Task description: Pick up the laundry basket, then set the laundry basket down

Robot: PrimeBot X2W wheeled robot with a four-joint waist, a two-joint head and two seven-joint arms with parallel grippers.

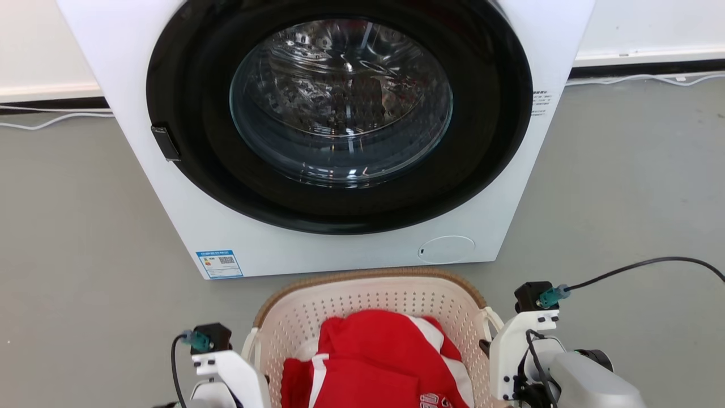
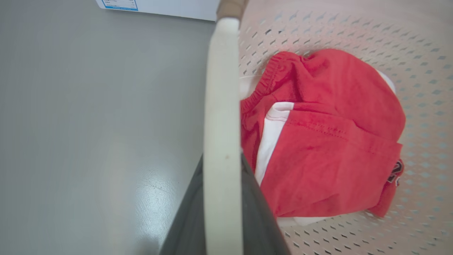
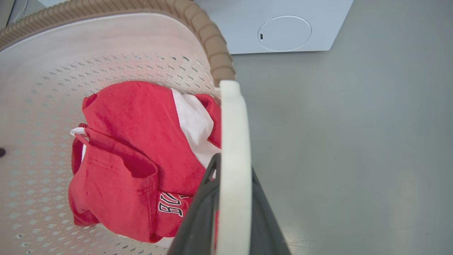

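A: Starting at the far left?
B: Bare grey floor [image 1: 73,226]. Then, at the lower left, the left tool [image 2: 223,161]: nearly closed, pinched onto the left loop handle [image 2: 221,99] of the laundry basket [image 1: 362,300], with one dark finger on each side of the white band.
A: And the basket itself?
B: Bottom centre of the head view, just in front of the washing machine [image 1: 317,252] and between the two arms. Cream and perforated, with a brown woven-look rim [image 1: 368,276]. Impossible to tell whether standing on the floor or lifted clear of it.
A: Anything inside?
B: A crumpled red garment [image 1: 379,351] with white panels and dark lettering near one hem, lying in the bottom of the basket.
A: Behind all that?
B: The machine's big round door [image 1: 340,102], a black ring around bulging glass. A blue label [image 1: 219,263] at the front panel's lower left and a round flap [image 1: 446,249] at its lower right.
A: Moving on to the right?
B: The right tool [image 3: 233,166], likewise nearly closed, gripping the right loop handle [image 3: 233,120] with a finger on either side. Past that, a black cable [image 1: 640,265] arching away from the right wrist over more grey floor.
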